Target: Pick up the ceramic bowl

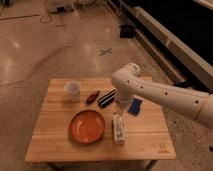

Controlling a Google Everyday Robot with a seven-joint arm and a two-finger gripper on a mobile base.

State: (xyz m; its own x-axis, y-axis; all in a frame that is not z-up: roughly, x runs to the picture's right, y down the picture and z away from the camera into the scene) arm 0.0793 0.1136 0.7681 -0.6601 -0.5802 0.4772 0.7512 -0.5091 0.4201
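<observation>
The white arm [165, 95] comes in from the right, its elbow bent. The hand [119, 108] points down just right of the ceramic bowl [87, 126], which rests on the table [145, 146]. Whether the hand is clenched or released, I cannot tell.

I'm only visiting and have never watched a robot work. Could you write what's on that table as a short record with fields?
surface: wooden table
target: ceramic bowl, orange-red, front centre, resting on the table
gripper: gripper points down, behind and right of the bowl, not touching it
beside bowl: white carton, to its right
back row: white cup, reddish-brown item, black item, blue item
progress: bowl not yet picked up
</observation>
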